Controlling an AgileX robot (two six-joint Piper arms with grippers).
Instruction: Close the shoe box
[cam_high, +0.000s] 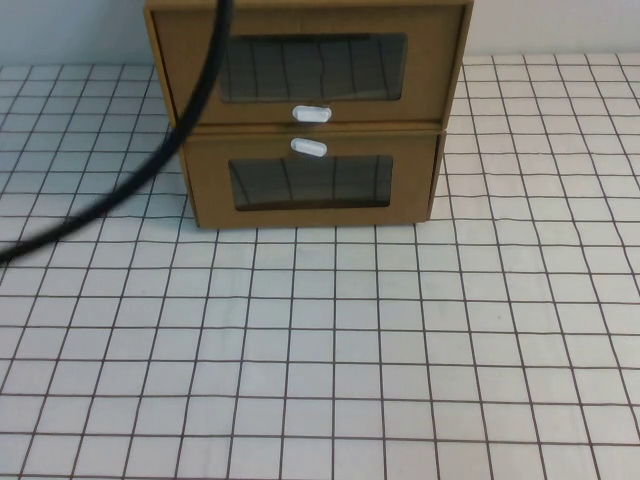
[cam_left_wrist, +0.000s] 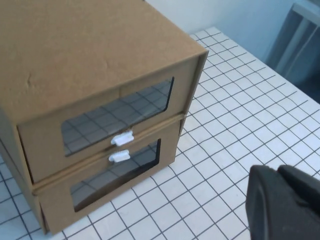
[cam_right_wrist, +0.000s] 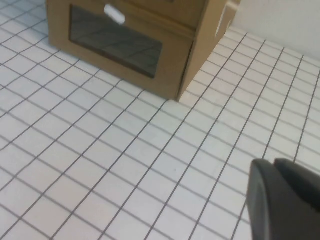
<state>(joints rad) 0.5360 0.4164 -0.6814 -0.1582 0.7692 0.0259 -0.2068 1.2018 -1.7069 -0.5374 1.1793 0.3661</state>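
Two brown cardboard drawer boxes stand stacked at the back of the table. The shoe box (cam_high: 310, 65) is the upper one, and its white oval handle (cam_high: 311, 113) sits below its clear window. It also shows in the left wrist view (cam_left_wrist: 100, 65), with its drawer front about flush with the box edge. My left gripper (cam_left_wrist: 276, 172) is shut and empty, raised in front of the boxes and apart from them. My right gripper (cam_right_wrist: 273, 165) is shut and empty over the table, in front and to the right of the boxes. Neither gripper shows in the high view.
The lower brown box (cam_high: 310, 180) has its white handle (cam_high: 308, 148) above its window. It also shows in the right wrist view (cam_right_wrist: 125, 40). A black cable (cam_high: 150, 170) crosses the high view from the top to the left edge. The white gridded table (cam_high: 330, 360) stretches in front.
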